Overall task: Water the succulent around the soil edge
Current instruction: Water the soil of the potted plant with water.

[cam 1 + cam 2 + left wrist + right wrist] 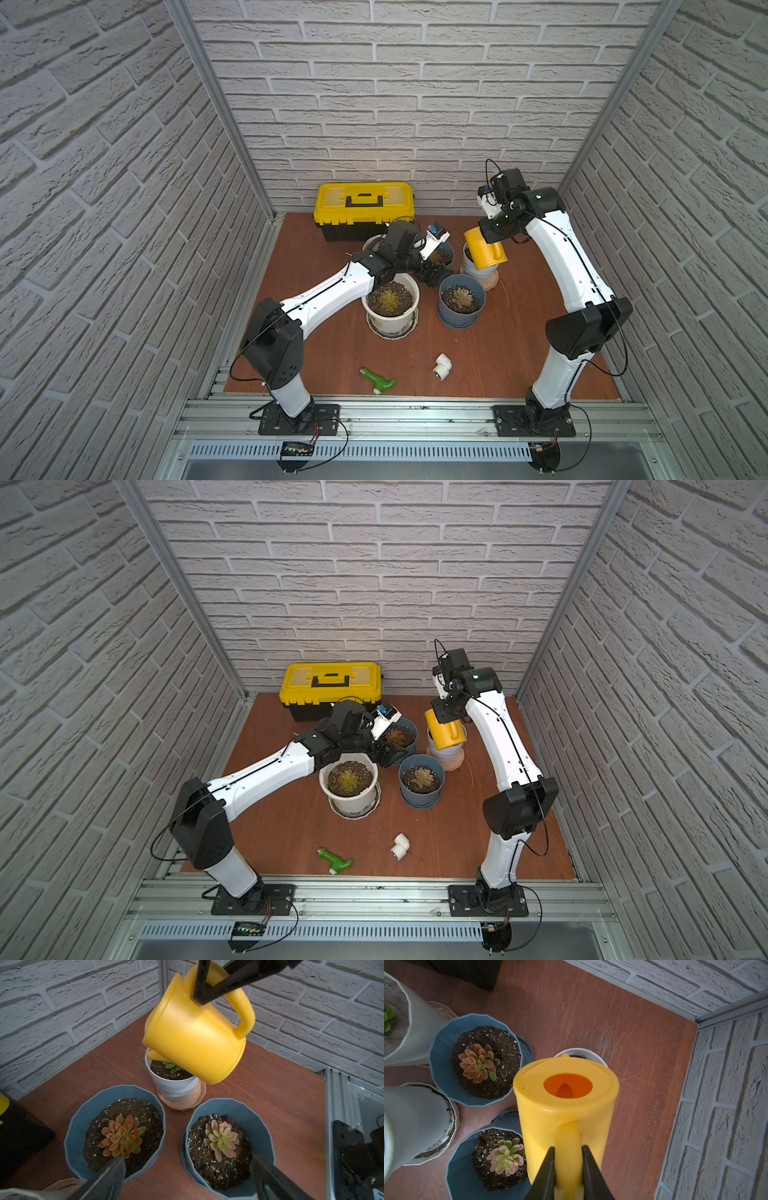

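1. Right gripper (568, 1148): jaws drawn in close, pinching the handle of the yellow watering can (195, 1043). The can hangs in the air, clear of the table (519, 353).
2. The can is tipped forward, spout down. The spout (154, 1055) sits at the rim of the small white pot (174, 1086), over the edge of the soil and not over the plant.
3. The small white pot stands on a peach saucer (187, 1103) toward the back right of the table. In both top views the can's body covers most of it. The green succulent (172, 1067) sits mid-pot, partly hidden under the can.
4. Water: the spout mouth is too small and shaded to tell whether anything is running out.
5. Left gripper (186, 1159): jaws spread wide with nothing between them. It hovers above the rear blue pot (72, 1138) and the front blue pot (265, 1140), facing the can.
6. Each blue pot holds a pink-red rosette in dark soil.
7. Elsewhere:
   - The large white pot (390, 322) is just beside the left forearm.
   - The yellow toolbox (365, 203) is against the back wall.
   - The green fitting (378, 380) and the white elbow fitting (443, 365) are near the front edge, well apart from the pots.
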{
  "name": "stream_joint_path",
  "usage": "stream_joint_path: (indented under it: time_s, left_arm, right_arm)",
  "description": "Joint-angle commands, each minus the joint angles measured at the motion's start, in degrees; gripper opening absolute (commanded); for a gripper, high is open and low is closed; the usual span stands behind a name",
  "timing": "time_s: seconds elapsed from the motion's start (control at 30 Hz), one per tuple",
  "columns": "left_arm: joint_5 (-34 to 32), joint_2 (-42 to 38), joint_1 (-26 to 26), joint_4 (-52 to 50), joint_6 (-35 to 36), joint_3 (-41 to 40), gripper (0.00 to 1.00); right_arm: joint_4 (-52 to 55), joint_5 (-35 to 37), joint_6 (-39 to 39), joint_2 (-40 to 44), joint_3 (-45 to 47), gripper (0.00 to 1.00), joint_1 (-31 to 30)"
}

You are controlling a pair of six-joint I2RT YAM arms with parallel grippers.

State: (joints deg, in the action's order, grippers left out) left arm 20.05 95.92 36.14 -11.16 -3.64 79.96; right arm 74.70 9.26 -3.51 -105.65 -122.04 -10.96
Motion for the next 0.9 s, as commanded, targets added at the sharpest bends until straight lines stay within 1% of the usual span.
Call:
stream_joint_path:
  time_s: [0.0,0.47,0.87]
  left_arm:
    - [0.6,0.1,-0.7,1.0,0.4,-0.3,0.98]
    - [1.2,0.9,-1.0,1.1,0.1,-0.2,0.98]
    - [1.4,0.8,-0.9,1.0,-0.2,-0.1,0.98]
  right_arm:
    - [-0.4,1.9,-0.7,0.3,-1.7,0.02,1.0]
    - [-0.2,3.8,-1.2,0.6,-1.1,0.02,2.9]
    - [-0.4,4.3,-1.2,4.3,3.0,0.02,4.3]
